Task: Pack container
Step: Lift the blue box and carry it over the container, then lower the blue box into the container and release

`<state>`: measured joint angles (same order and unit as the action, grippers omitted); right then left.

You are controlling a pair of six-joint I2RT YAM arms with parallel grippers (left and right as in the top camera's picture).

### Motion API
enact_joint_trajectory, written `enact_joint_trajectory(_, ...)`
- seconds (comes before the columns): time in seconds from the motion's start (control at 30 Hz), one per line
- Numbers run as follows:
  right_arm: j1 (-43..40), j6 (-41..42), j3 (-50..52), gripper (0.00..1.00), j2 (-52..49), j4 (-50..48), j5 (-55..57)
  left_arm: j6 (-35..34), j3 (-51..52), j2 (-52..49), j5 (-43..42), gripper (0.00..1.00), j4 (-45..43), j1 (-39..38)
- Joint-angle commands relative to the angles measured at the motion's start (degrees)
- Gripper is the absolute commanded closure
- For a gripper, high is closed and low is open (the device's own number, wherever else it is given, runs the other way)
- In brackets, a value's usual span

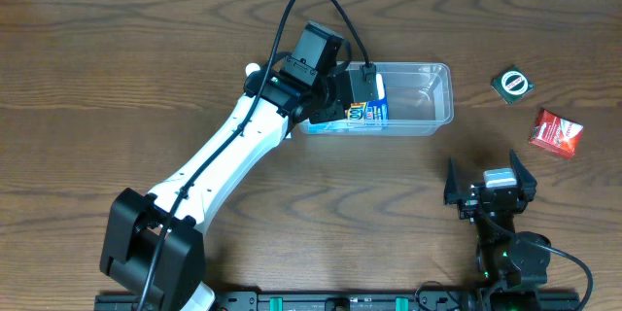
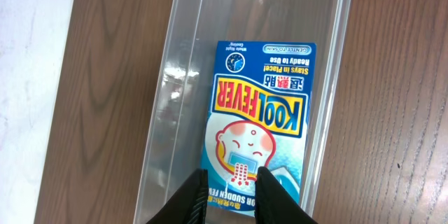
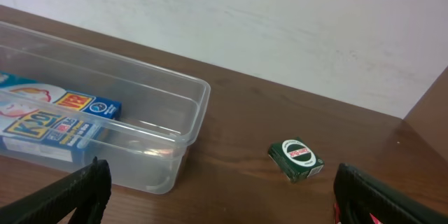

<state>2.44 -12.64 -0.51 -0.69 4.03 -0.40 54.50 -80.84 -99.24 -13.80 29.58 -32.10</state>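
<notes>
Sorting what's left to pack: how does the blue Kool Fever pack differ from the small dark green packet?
The blue oblong Kool Fever pack lies inside the clear plastic container; the small dark green square packet sits outside it on the brown wooden table. The blue pack is larger and elongated, the green packet squarish. The blue pack shows a cartoon baby, the green packet a round emblem. Both lie flat.
</notes>
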Motion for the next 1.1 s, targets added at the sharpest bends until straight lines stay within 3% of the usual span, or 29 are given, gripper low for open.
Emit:
enact_joint_trajectory(0.0,-0.59,-0.72,0.2,0.01,0.31,0.15,0.0,1.31,-0.92,-0.72,-0.74,0.76,0.15,0.04)
enact_joint_trajectory(0.3,-0.59,-0.72,0.2,0.01,0.31,0.15,0.0,-8.07,-0.94,4.11,0.02,0.76,-0.13,0.04)
enact_joint_trajectory(0.67,-0.59,-0.72,0.2,0.01,0.31,0.15,0.02,-32.96,-0.94,12.61,19.71,0.8,0.52,1.95)
enact_joint_trajectory(1.07,-0.59,-0.72,0.2,0.01,0.31,0.15,0.02,-36.02,-0.94,13.64,19.37,0.81,8.55,0.96)
